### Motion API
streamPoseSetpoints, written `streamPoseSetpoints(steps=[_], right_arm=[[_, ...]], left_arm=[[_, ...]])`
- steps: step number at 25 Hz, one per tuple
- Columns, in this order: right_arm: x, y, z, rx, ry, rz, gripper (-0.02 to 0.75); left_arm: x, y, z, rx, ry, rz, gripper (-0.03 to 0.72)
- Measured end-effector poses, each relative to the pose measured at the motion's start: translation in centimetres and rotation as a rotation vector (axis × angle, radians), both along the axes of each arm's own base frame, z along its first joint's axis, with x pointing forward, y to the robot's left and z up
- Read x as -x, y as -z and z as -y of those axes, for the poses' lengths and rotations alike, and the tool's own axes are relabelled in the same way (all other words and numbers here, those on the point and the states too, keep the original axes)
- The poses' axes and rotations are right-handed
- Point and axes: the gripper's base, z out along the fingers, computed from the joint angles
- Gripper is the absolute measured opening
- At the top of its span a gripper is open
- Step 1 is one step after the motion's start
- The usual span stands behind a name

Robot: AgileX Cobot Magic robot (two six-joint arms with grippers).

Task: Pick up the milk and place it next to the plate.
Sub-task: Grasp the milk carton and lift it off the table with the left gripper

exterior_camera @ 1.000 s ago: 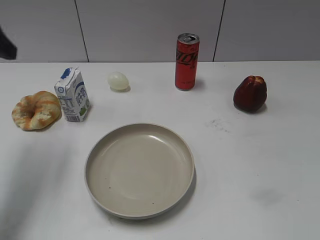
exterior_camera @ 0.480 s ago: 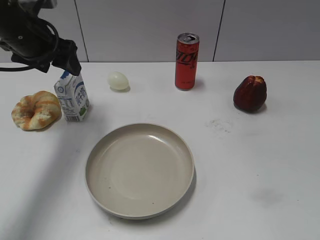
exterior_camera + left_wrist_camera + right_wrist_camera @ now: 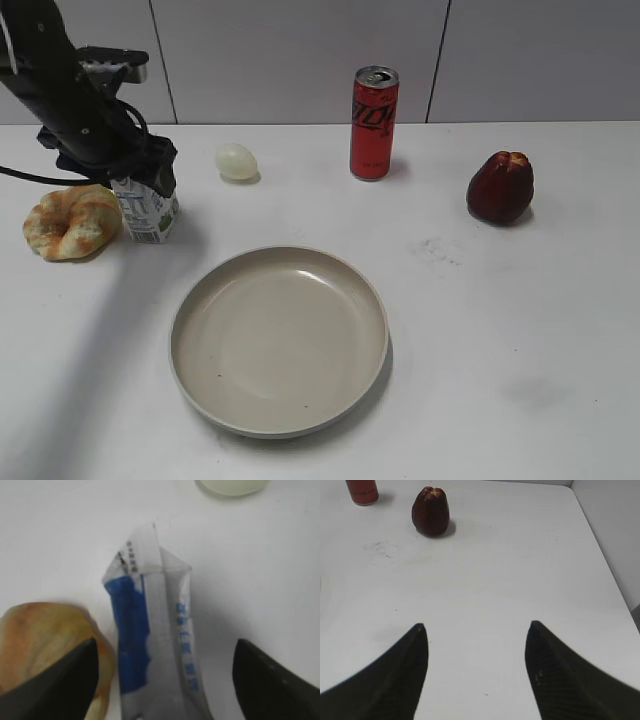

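white worktop point(image 3: 520, 330) under a pale panelled wall, with a handful of things spread out on it. over on the left stands the small white gable-top milk carton with blue lettering and a green patch point(image 3: 148, 212), upright, with the glazed golden ring-shaped bread point(image 3: 70, 220) right beside it, touching or nearly so. the large round shallow beige plate point(image 3: 279, 414) lies well apart from the carton, nearer the front and middle.

the left tool point(image 3: 165, 675) hangs over the top of the carton; in the left wrist view the dark fingers point(image 3: 65, 680) stand wide on either side of the blue-topped ridge, with clear gaps to the carton's faces, so it's released and not yet gripping. the bread sits very close to the near finger, which looks like something to mind when it clamps.

the right tool point(image 3: 476, 672) is spread too and grasps nothing, hovering over bare worktop away from the action, with the dark red pear-shaped fruit point(image 3: 430, 511) and the tall red soda can point(image 3: 374, 122) beyond it. a pale egg-like thing point(image 3: 236, 161) rests behind the carton.

so, as i read it, the job is barely begun: the approach is made, but the grasp, the lift, the carry across and the setting down beside the plate's rim are all left to do.
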Motion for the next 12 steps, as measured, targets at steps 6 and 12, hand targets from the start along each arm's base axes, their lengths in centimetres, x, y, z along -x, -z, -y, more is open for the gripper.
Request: streamPoseSetpoints(steps=[6, 12], right_arm=[[0.0, 0.0, 0.0, 0.000, 0.000, 0.000, 0.466], [0.0, 0.0, 0.0, 0.000, 0.000, 0.000, 0.466]], left_arm=[[-0.7, 2.1, 0.1, 0.013, -0.055, -0.012, 0.559], [-0.9, 2.2, 0.1, 0.014, -0.062, -0.001, 0.339]])
